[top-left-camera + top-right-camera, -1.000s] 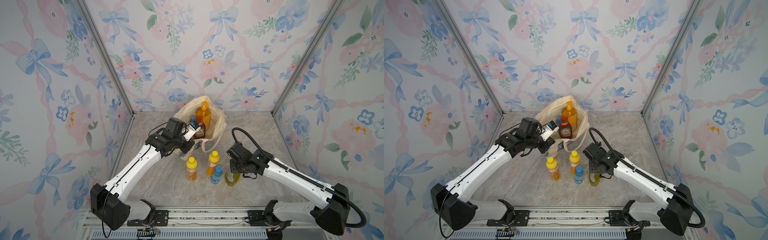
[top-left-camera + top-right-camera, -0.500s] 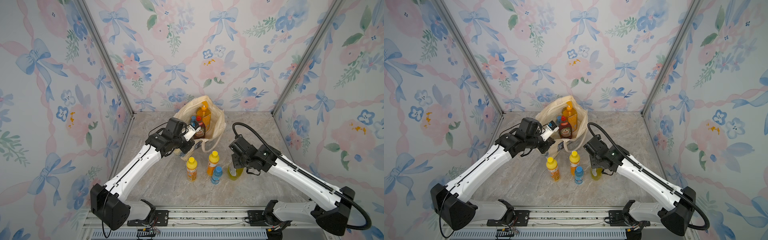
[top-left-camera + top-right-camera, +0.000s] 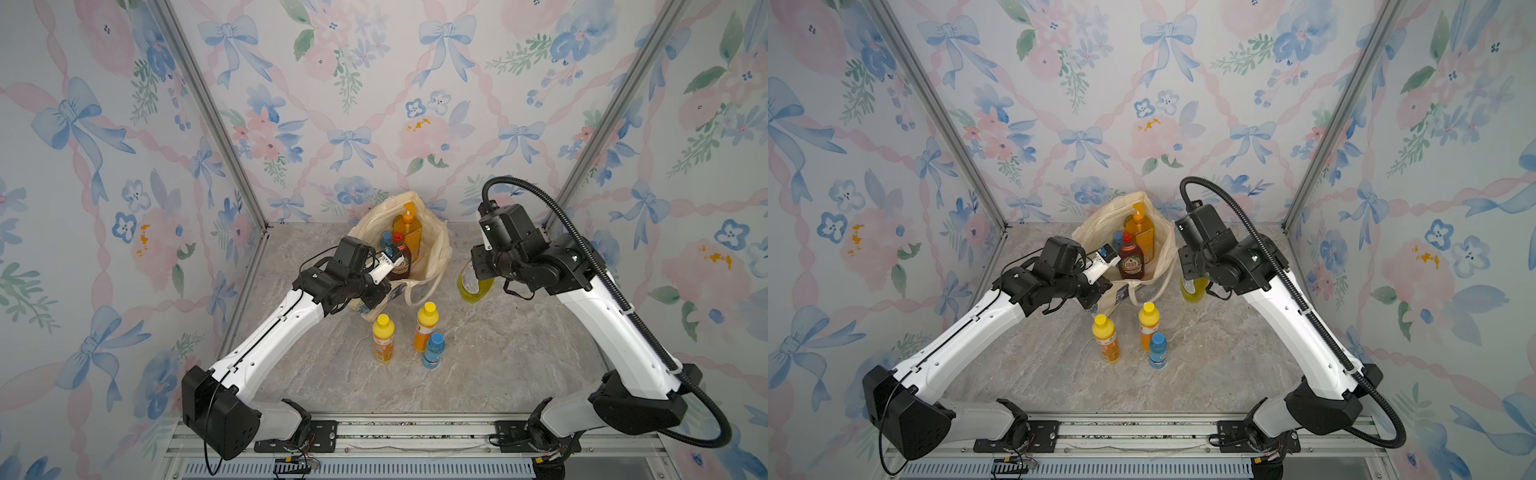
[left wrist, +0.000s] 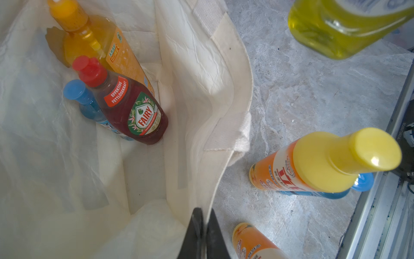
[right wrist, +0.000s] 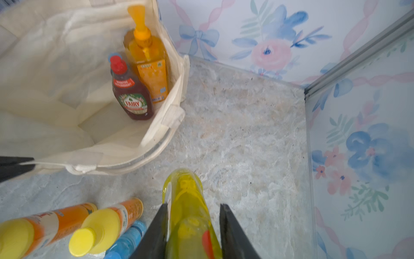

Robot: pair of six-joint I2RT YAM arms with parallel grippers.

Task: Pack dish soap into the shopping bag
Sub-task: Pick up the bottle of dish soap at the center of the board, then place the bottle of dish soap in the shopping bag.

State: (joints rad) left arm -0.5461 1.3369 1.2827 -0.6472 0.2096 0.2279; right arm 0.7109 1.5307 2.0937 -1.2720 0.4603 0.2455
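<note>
Clamping the yellow bottle (image 5: 187,192) near its cap, right gripper (image 5: 193,205) hangs it roughly upright clear of the table (image 3: 498,353), just right of the bag (image 4: 237,89), whose near rim the left gripper (image 4: 204,210) pinches; bag mouth lies leftward, right arm nearer.

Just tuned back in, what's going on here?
The left gripper pinches the shopping bag by its rim, holding it open. The right gripper holds the yellow-green bottle aloft beside the bag. An orange pump bottle, a dark-red bottle and a blue one stand inside; two orange bottles and a blue bottle wait on the table.
</note>
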